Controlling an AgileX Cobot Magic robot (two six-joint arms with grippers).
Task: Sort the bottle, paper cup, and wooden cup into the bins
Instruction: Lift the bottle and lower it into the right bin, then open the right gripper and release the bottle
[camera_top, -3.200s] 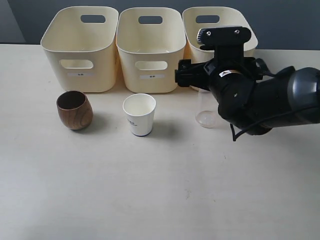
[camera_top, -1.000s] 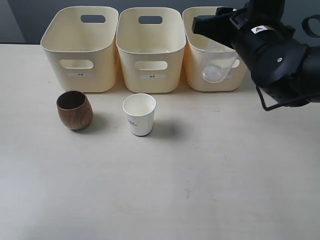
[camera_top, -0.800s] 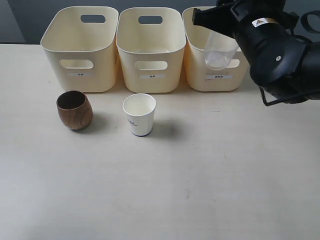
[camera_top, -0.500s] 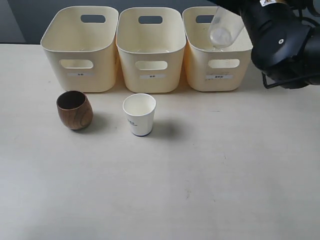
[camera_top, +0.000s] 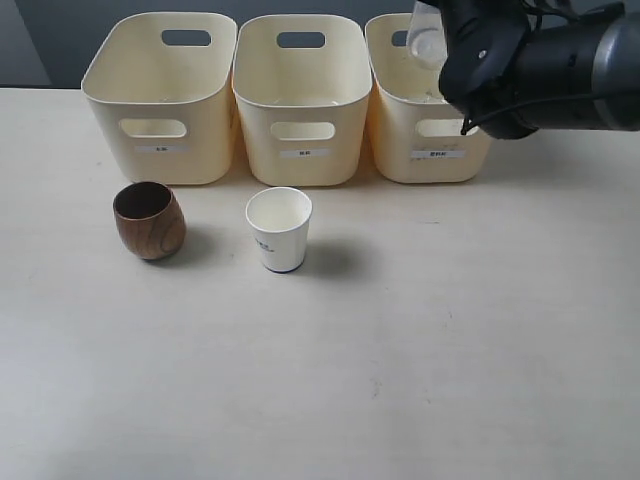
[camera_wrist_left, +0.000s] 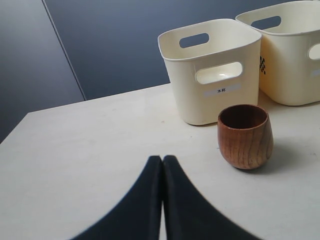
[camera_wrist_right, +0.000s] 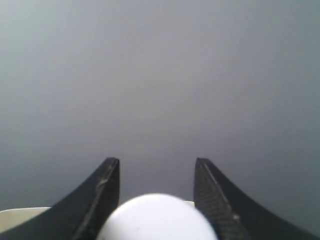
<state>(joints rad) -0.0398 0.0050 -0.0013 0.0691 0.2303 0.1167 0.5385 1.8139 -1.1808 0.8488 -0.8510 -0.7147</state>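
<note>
The clear bottle (camera_top: 426, 42) hangs tilted above the right-hand bin (camera_top: 395, 150), held by my right arm (camera_top: 540, 62). In the right wrist view its white cap (camera_wrist_right: 157, 217) sits between the two fingers of my right gripper (camera_wrist_right: 156, 165), which is shut on it. The white paper cup (camera_top: 279, 229) stands upright in front of the middle bin (camera_top: 260, 150). The brown wooden cup (camera_top: 149, 220) stands in front of the left bin (camera_top: 190, 165). My left gripper (camera_wrist_left: 162, 160) is shut and empty, low over the table, a short way from the wooden cup (camera_wrist_left: 245, 136).
The three cream bins stand side by side along the back of the pale table (camera_top: 400, 380). The left wrist view shows the labelled left bin (camera_wrist_left: 185, 90) just behind the wooden cup, and part of a second bin (camera_wrist_left: 285, 75).
My right arm has lifted the bottle off the table, carried it up and back, and tilted it over the right-hand bin. Both cups stay where they were.
</note>
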